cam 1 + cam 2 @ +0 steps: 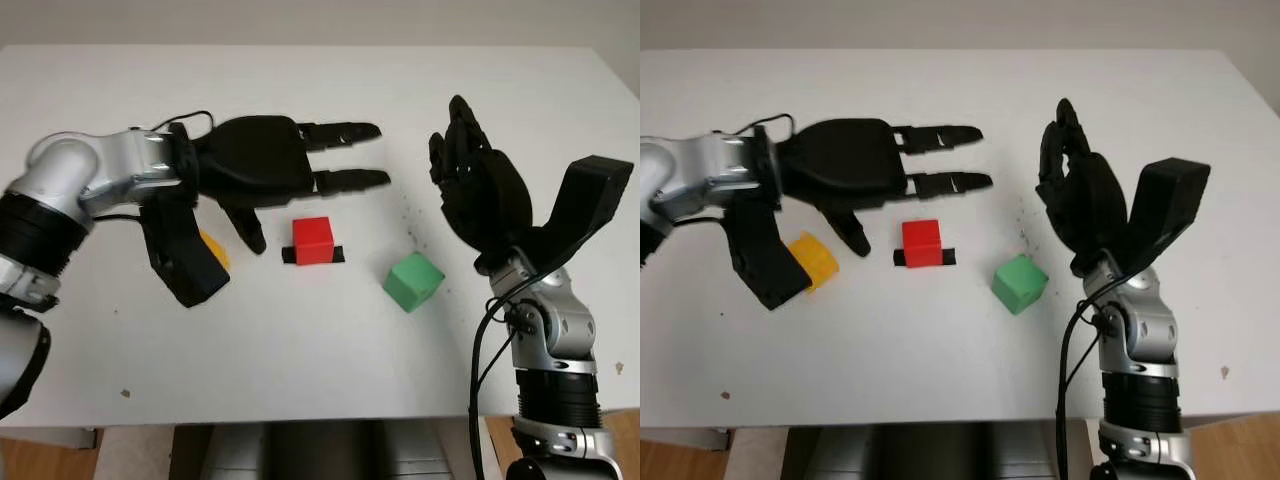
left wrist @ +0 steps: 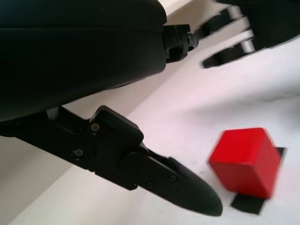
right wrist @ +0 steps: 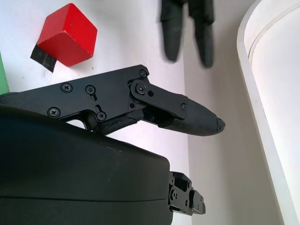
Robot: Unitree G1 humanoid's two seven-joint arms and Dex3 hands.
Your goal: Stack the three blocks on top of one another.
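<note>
A red block (image 1: 312, 240) sits mid-table on a strip of black tape (image 1: 340, 256). The green block (image 1: 413, 281) lies to its right, nearer the front. Left of the red one, the yellow block (image 1: 813, 258) is partly hidden behind my left wrist. My left hand (image 1: 335, 185) is open and hovers just behind and left of the red block, its thumb (image 2: 154, 173) pointing down beside the red block (image 2: 244, 161). My right hand (image 1: 465, 165) is open, raised to the right of the green block, holding nothing. The red block (image 3: 68, 33) is in the right wrist view too.
All of this is on a white table (image 1: 300, 350), whose front edge (image 1: 300, 422) runs beneath my right arm. A black cable (image 1: 190, 118) loops off the left wrist. Bare tabletop lies in front of the blocks and at the back.
</note>
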